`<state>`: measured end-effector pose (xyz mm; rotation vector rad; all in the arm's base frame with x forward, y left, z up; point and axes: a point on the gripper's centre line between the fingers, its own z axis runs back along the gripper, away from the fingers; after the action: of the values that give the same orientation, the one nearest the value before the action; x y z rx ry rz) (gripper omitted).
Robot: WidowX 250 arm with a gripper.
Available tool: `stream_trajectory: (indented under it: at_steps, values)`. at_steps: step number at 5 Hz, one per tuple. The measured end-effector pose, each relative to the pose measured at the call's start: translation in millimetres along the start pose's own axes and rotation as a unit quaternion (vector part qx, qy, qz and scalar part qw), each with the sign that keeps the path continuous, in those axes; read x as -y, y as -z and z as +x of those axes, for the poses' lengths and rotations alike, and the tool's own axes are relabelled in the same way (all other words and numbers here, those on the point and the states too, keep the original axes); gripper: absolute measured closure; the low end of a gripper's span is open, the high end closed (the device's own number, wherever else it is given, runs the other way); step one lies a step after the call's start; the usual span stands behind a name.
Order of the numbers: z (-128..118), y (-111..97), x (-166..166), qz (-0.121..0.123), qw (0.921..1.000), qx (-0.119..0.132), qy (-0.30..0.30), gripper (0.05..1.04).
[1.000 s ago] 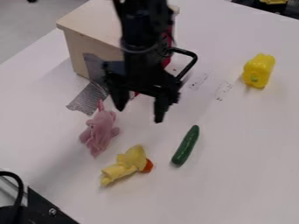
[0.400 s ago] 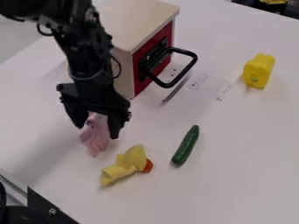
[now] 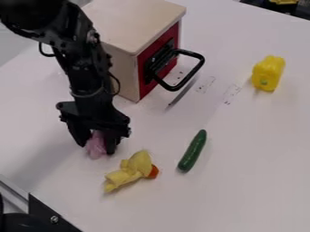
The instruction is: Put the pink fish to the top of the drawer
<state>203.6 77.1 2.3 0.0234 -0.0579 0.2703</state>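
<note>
I had the claw [image 3: 95,147] parted around the pink fish [image 3: 95,152] on the desk's [image 3: 242,158] left, hiding much of it; I couldn't tell whether they touched. The arm [image 3: 88,74] blocked part of the drawer box [image 3: 142,22].

A smooth white desk [image 3: 254,158] spreads under soft, even light, with blurry pale grey shadows on its surface. Beyond the desk's far left edge lies plain light grey floor [image 3: 12,46]. Past its far right edge is a dark black object [image 3: 290,9] with a bright yellow piece [image 3: 283,2] on it. At the desk's near left corner are a pale grey metal strip [image 3: 13,189] and a flat black panel [image 3: 45,215] with a round bolt.
</note>
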Motion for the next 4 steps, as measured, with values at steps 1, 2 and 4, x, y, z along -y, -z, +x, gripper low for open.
stream_trajectory:
  at_steps: [1,2,4]
  values:
    - [-2.3,-7.8,-0.6,0.005,0.9999,0.010,0.000,0.701]
    - [-2.8,-46.1,3.0,0.001,0.9992,0.038,-0.010,0.886]
    - [21.5,-120.5,-0.4,-0.025,0.9956,0.079,-0.044,1.001]
